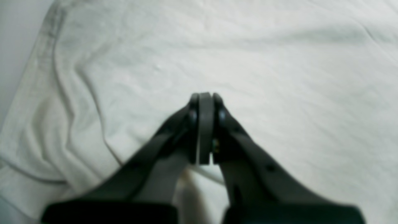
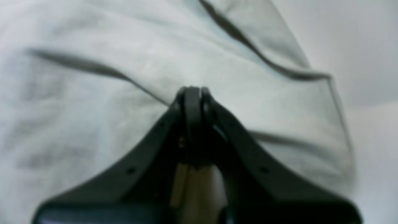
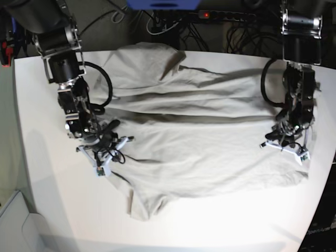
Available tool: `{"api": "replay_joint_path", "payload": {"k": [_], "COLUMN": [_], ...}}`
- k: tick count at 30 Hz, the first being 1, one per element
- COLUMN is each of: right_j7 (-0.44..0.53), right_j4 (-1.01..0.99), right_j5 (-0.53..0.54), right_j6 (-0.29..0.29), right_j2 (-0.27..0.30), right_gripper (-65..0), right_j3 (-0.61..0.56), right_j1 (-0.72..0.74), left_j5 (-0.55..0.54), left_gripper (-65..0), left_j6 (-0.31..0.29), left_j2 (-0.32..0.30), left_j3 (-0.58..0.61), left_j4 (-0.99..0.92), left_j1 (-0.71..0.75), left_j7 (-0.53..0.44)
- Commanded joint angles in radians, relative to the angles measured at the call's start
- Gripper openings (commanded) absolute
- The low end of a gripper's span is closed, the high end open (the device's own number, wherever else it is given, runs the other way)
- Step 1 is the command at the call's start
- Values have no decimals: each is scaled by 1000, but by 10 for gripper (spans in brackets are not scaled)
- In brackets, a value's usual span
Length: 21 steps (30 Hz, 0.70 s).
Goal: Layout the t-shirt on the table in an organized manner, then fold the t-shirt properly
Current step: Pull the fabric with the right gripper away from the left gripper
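Observation:
The light grey-beige t-shirt [image 3: 199,142] lies spread and wrinkled across the white table [image 3: 52,199], with long creases running between the two arms. My left gripper [image 3: 284,145] is raised above the shirt's right edge. In the left wrist view the left gripper [image 1: 203,96] has its jaws pressed together over the cloth [image 1: 279,77], with a pale sliver between the pads. My right gripper [image 3: 107,152] is at the shirt's left edge. In the right wrist view the right gripper [image 2: 192,90] is shut, and creases in the cloth [image 2: 93,93] run out from its tip.
A power strip and cables [image 3: 226,16] lie behind the table's back edge. Black cable loops [image 3: 105,79] hang by the right arm, and another loop [image 3: 266,79] by the left arm. Bare table shows in the wrist views [image 1: 12,46] [image 2: 367,62]. The table's front edge curves near the bottom.

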Motion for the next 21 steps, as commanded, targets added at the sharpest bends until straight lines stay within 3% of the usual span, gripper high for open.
{"api": "replay_joint_path", "payload": {"k": [1,4,12,21], "right_j7": [2,-68,-240,-269], "right_j4": [40,110,302,471], "right_j5": [6,6,6,6], "right_j6": [54,104,107,107], "right_j2": [9,53,153,260], "right_gripper": [-650,-650,-650,-650], "right_j3": [-9,-29,-89,-143], "right_j1": [15,-16,-153,-337], "left_j5": [8,8,8,8], "left_gripper": [-646,-646,-646,-646], "left_j6": [17,17,17,17], "left_j2": [-11,-11,-11,-11], "left_j3": [-6,-6,-6,-6], "left_j4": [-11,-43,-54,-54], "left_j1": [-29,-40,-55,-55], "left_j7": [-12,-14,-15,-15]}}
